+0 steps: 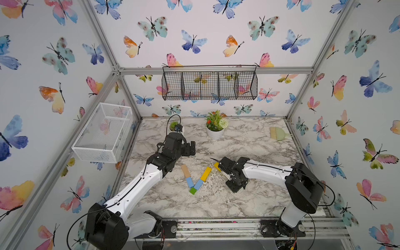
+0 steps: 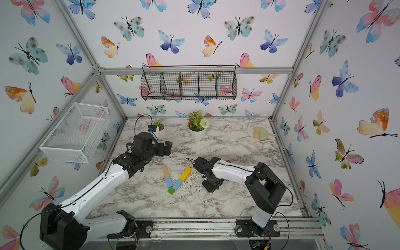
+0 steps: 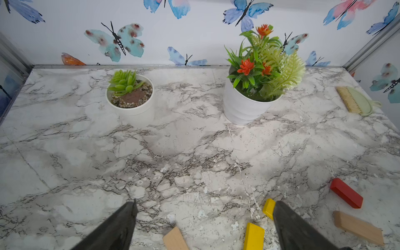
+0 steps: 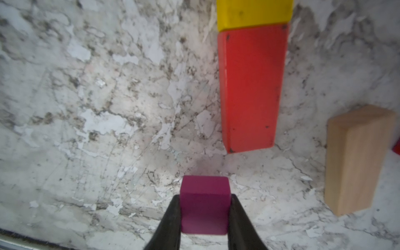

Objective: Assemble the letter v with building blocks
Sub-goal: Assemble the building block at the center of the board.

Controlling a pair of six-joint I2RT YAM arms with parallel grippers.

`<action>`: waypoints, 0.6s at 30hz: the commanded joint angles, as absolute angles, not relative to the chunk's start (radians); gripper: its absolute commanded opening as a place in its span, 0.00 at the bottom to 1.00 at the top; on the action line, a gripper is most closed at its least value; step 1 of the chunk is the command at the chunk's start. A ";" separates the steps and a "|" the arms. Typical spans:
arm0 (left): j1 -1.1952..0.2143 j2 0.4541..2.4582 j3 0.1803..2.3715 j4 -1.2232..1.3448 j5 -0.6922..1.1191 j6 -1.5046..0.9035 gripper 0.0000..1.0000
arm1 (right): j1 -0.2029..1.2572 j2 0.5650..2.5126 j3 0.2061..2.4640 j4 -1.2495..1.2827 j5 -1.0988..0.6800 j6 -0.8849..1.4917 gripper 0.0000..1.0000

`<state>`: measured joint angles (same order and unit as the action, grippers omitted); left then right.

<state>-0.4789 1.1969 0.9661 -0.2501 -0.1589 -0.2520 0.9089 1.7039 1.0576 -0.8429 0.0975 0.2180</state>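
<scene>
The left gripper is held above the desk with its jaws spread wide; nothing is held between them. To its right, near the middle of the desk, the letter v is laid flat. Its point is formed by a green cube. The stroke nearer the left gripper is made up of a light blue block and a tan block. The other stroke is made up of a second light blue block and a yellow block. Farther right, the right gripper is pointed down at the desk and is pinched on a magenta cube, shown only in the right wrist view. Near the cube, a red block is seen touching the end of a second yellow block. A spare tan block is set apart from both.
</scene>
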 commanded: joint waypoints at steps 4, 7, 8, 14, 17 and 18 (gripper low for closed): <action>-0.474 1.167 0.955 -0.239 -0.152 -0.252 0.98 | 0.862 1.725 1.077 -0.877 0.079 0.220 0.29; -0.473 1.164 0.955 -0.239 -0.152 -0.252 0.98 | 0.847 1.733 1.075 -0.868 0.074 0.208 0.29; -0.473 1.164 0.956 -0.238 -0.152 -0.252 0.98 | 0.845 1.736 1.074 -0.864 0.072 0.205 0.29; -0.472 1.163 0.954 -0.238 -0.153 -0.252 0.98 | 0.835 1.763 1.068 -0.844 0.057 0.184 0.29; -0.471 1.164 0.955 -0.238 -0.152 -0.252 0.98 | 0.824 1.768 1.064 -0.834 0.055 0.176 0.29; -0.471 1.164 0.955 -0.238 -0.152 -0.252 0.98 | 0.820 1.770 1.063 -0.832 0.054 0.172 0.29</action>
